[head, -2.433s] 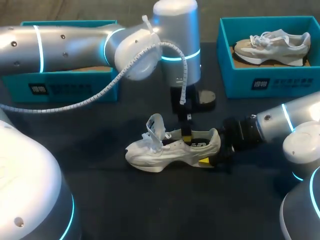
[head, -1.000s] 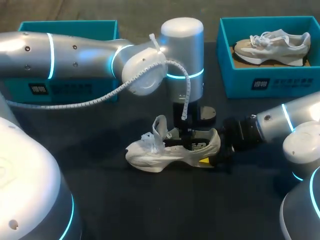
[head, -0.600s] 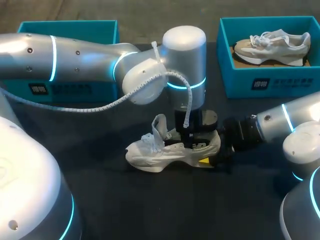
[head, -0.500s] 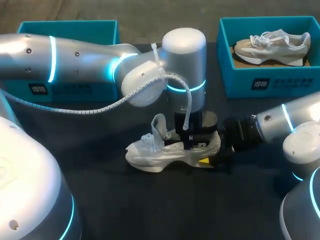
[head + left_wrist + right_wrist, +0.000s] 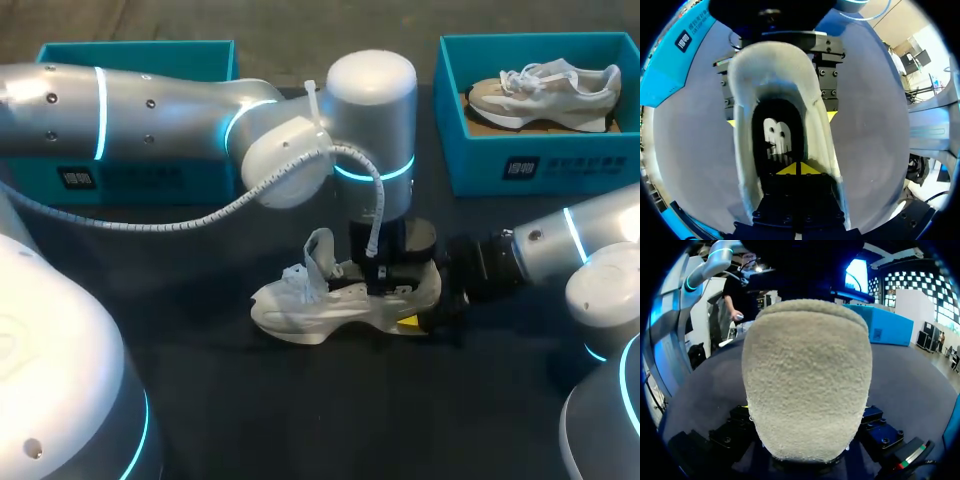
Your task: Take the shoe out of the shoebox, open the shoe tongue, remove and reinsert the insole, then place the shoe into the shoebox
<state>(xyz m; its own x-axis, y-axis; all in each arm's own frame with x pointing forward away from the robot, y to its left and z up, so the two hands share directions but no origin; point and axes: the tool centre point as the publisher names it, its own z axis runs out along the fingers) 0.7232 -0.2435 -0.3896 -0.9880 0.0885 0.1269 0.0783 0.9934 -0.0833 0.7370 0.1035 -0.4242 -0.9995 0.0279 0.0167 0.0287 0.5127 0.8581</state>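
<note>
A white shoe [image 5: 330,305] stands upright near the middle of the table [image 5: 300,420], toe toward the left edge, tongue [image 5: 318,250] raised. The right gripper [image 5: 428,305] clamps its heel from both sides. The left gripper [image 5: 797,169], yellow tips pressed together, reaches down into the opening onto the dark insole [image 5: 777,135]. A teal shoebox [image 5: 130,180] sits at the far left corner.

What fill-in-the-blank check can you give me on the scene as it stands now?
1. The right gripper is shut on the white shoe at its ___.
2. The left gripper is down inside the white shoe, just above its black ___.
3. A second shoe lies in the teal box on the robot's ___ side.

Missing words: heel; insole; right
</note>
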